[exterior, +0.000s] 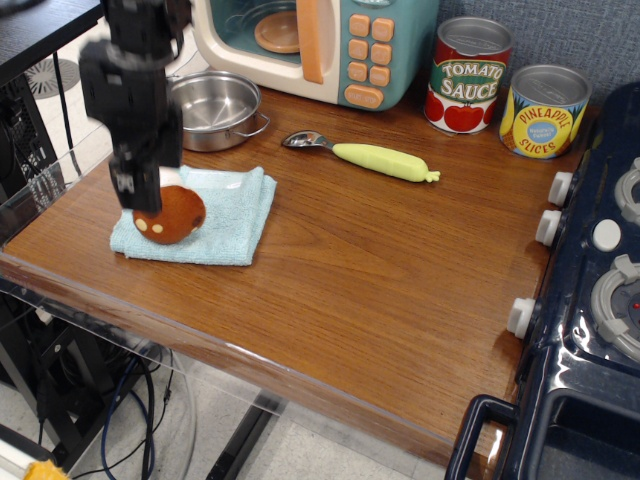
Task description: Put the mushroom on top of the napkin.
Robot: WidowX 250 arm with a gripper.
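The mushroom [170,214], a reddish-brown cap with pale spots, lies on its side on the front left part of the light blue napkin [228,212]. The napkin lies folded on the wooden counter's left side. My gripper [136,190] is blurred by motion. It hangs just above and left of the mushroom, with its fingers apart from the cap. It holds nothing. The mushroom's stem is partly hidden.
A steel pot [211,108] stands behind the napkin. A yellow-green handled spoon [370,156] lies mid-counter. A toy microwave [318,42], a tomato sauce can [469,76] and a pineapple can [543,111] line the back. A toy stove [600,260] is at the right.
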